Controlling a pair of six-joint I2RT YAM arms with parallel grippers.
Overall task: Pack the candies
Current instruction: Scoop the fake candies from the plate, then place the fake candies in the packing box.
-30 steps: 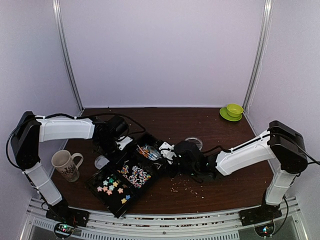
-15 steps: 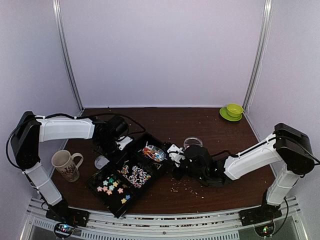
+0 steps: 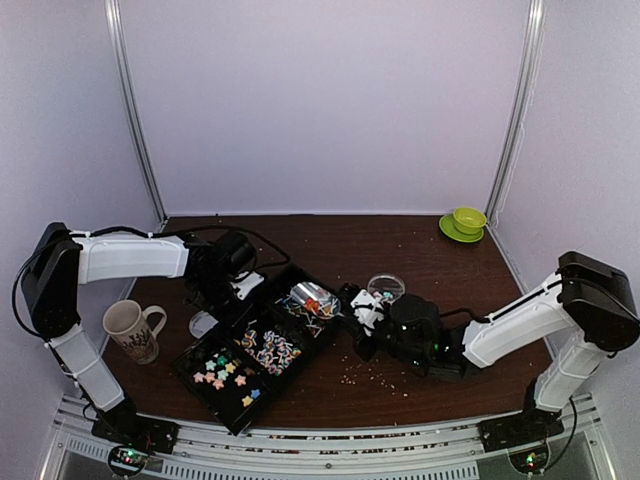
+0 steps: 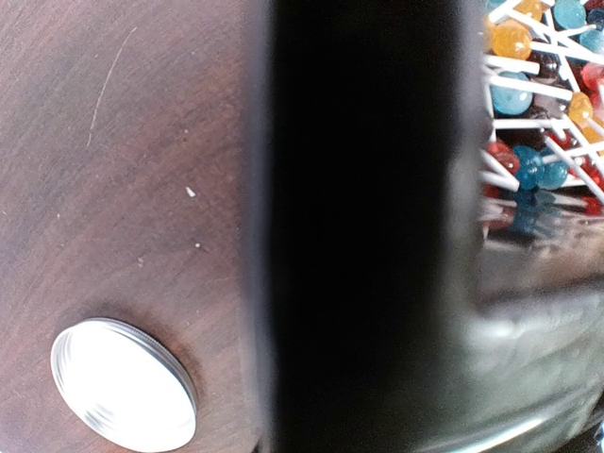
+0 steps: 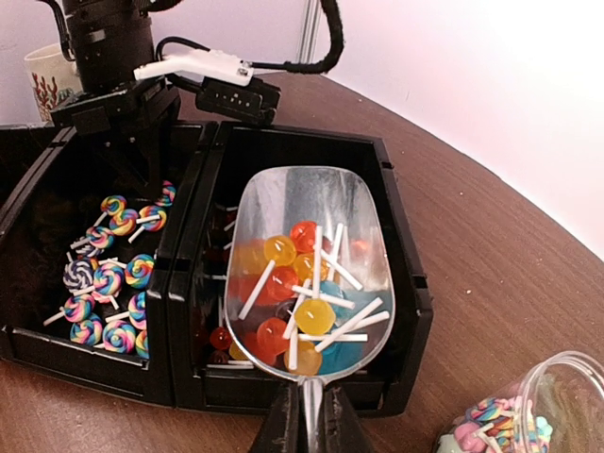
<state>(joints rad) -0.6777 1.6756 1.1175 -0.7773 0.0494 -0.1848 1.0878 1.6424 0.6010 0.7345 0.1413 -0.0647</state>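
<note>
A black three-compartment tray (image 3: 203,398) holds pastel pink, blue, yellow and green candies (image 3: 225,372), swirl lollipops (image 3: 272,347) (image 5: 109,274) and ball lollipops (image 4: 538,113) on white sticks. My right gripper (image 5: 310,420) (image 3: 347,306) is shut on the handle of a metal scoop (image 5: 307,236) (image 3: 310,297). The scoop is loaded with orange, yellow and blue ball lollipops and hangs over the right compartment. My left gripper (image 3: 232,290) (image 5: 125,111) sits on the tray's far wall (image 4: 368,236), which fills the middle of its wrist view and hides its fingers.
A clear jar (image 3: 385,288) (image 5: 528,415) holding some candies stands right of the tray. A round lid (image 4: 123,382) (image 3: 203,323) and a mug (image 3: 130,328) are left of it. A green cup on a saucer (image 3: 465,222) is far right. Crumbs (image 3: 370,372) lie in front.
My right arm has drawn back to the right. The scoop has come up out of the right compartment with ball lollipops in it. The left arm has not moved.
</note>
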